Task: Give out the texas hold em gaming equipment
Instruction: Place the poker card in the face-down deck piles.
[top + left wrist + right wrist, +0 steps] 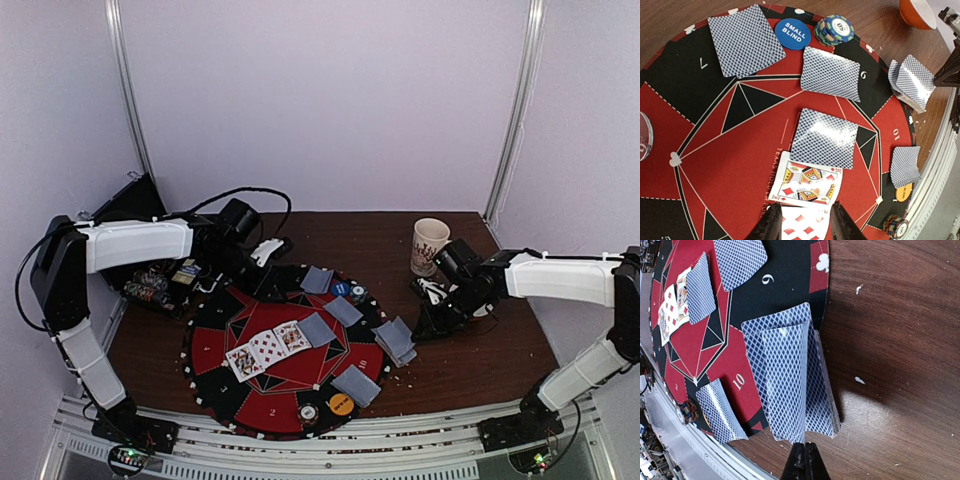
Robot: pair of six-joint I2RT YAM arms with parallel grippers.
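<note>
The round red-and-black poker mat [215,340] [740,165] [790,290] carries face-down grey-blue cards [343,310] [830,73] at its seats. Face-up cards [268,349] lie in the middle, among them a king of diamonds [810,180]. A blue small-blind button [792,33] lies next to a chip stack [835,29]. An orange button [341,404] and another chip stack [309,413] lie near the front. My left gripper [280,282] [805,206] hangs open over the mat, holding nothing. The deck [396,340] [822,390] sits at the mat's right rim. My right gripper [422,328] [804,445] is shut on the near corner of its lifted top card [785,380].
A patterned mug [430,245] stands at the back right, behind my right arm. An orange bowl [917,12] shows at a corner of the left wrist view. An open black case with poker chips and cards lies left of the mat. A metal rail [330,445] runs along the near edge.
</note>
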